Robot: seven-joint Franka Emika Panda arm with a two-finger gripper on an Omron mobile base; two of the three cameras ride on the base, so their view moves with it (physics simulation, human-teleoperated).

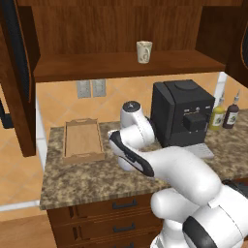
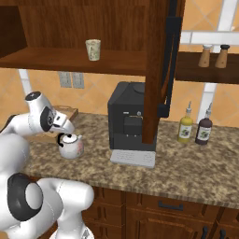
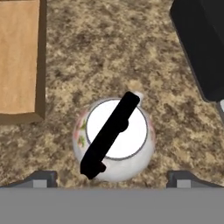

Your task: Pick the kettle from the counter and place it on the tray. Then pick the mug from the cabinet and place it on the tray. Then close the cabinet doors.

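We see the gripper (image 3: 112, 178) spread wide, holding nothing, above the kettle (image 3: 114, 139) at lower centre of the hand view. Kettle sits on the counter (image 3: 131, 52); tray (image 3: 19, 57) upper left. Mug (image 1: 144, 52) on the cabinet (image 1: 121, 65) shelf, top centre.

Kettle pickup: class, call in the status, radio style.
End effector open, above kettle. Kettle on counter, not on tray. Coffee machine beside, nothing between.

White kettle (image 3: 114, 144) with black handle, speckled brown-grey counter (image 3: 109, 57), light-brown tray (image 3: 19, 57)
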